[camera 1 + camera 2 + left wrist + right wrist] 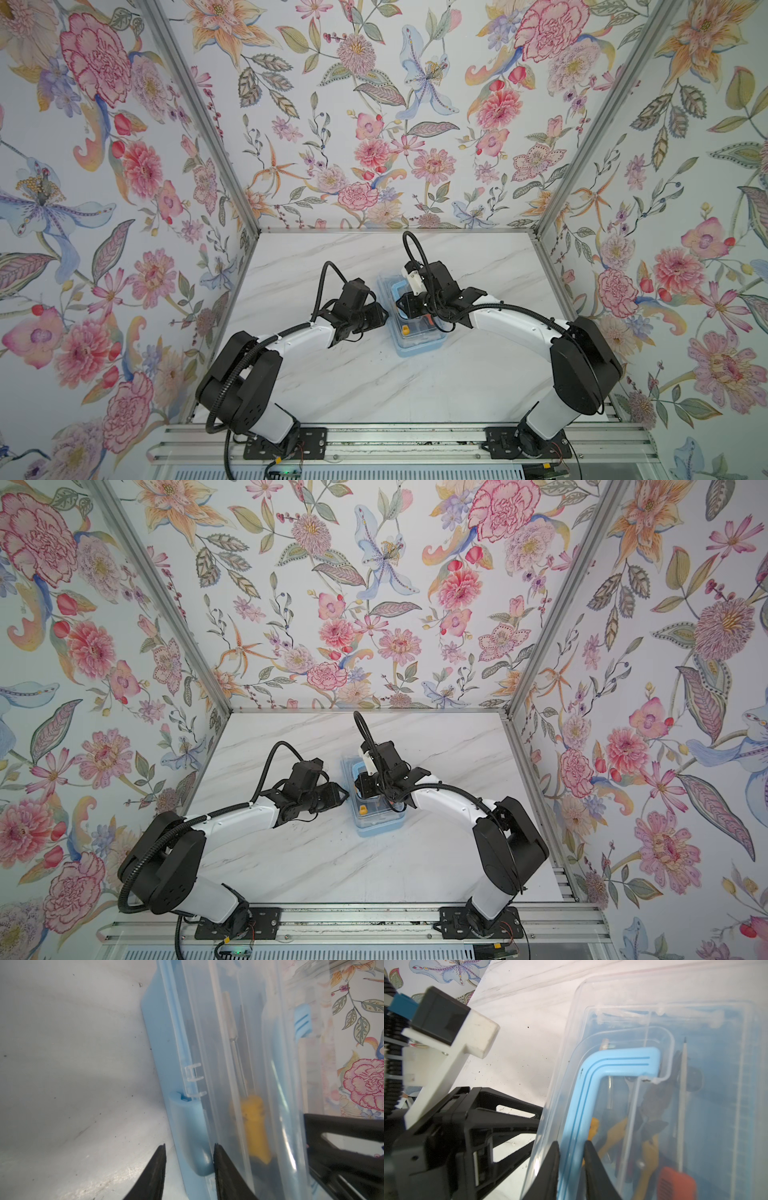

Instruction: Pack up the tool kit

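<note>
Overall, in both top views the tool box (419, 347) sits on the middle of the marble table (374, 395). It is well apart from the flowered walls (124, 249) on the left, right and far sides. Open table lies around all four box edges, with the widest stretch on the near side between the two arms. The left pincer (384, 316) is at the left edge of the box. The right pincer (401, 303) is above the box, over its far half.

In the left wrist view, the left pincer's jaws stand apart around a blue lug (187, 1122) on the box rim. One finger touches the lug; the other stands off it over bare table. The clear lid (207, 1022) lies on the pale blue base. A yellow-handled screwdriver (253, 1122) shows blurred through it.

In the right wrist view, the right pincer is clamped on the blue handle (623, 1061) of the lid, one finger on each side. Through the lid, pliers (650, 1147) with yellow grips and a red part (675, 1184) are visible. The left pincer touches the lid's side edge.
</note>
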Available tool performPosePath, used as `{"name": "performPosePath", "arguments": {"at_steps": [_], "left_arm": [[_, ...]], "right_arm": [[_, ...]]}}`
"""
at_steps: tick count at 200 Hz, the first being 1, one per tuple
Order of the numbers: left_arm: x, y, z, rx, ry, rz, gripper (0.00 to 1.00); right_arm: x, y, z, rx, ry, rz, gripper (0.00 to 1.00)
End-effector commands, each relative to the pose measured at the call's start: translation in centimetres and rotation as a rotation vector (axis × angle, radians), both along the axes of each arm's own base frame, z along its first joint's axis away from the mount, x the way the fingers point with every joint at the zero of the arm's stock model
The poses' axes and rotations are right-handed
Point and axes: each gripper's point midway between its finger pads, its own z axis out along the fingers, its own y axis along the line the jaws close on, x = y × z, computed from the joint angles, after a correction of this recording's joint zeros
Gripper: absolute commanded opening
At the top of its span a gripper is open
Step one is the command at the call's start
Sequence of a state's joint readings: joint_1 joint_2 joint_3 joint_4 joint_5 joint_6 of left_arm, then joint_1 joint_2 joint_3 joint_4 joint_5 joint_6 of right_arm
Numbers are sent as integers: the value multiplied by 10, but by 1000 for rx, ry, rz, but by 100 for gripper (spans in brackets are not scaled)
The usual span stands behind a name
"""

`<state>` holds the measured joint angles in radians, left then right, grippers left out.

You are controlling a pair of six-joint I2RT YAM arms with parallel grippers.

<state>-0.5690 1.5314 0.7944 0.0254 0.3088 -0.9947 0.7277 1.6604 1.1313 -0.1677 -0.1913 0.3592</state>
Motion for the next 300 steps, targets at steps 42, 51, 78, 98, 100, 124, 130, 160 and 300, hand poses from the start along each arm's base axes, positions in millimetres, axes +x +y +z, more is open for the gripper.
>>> {"name": "performPosePath", "arguments": {"at_steps": [42,51,78,98,100,124,130,160,300], "left_arm": [[2,25,-4,16,-1,63,38],[3,25,-2,11,-8,61,38],[6,26,-1,4,-22,62,37],[9,23,-3,-5,-30,55,37],[9,22,-3,-8,-31,54,37],[11,18,-8,-21,-24,43,35],[11,17,-10,-22,-20,43,34],[13,16,-10,-28,-19,45,30],[14,14,-12,-9,-9,29,17]], "right_arm": [[-72,-55,-102,-312,364,8,23],[-72,-54,-103,-314,366,10,23],[-71,-52,-104,-319,368,16,23],[-69,-51,-105,-320,368,17,23],[-69,-51,-106,-322,370,17,23],[-69,-51,-110,-329,379,14,23],[-69,-51,-111,-331,380,14,23],[-69,-52,-113,-337,384,13,22],[-69,-55,-114,-340,387,-1,21]]}}
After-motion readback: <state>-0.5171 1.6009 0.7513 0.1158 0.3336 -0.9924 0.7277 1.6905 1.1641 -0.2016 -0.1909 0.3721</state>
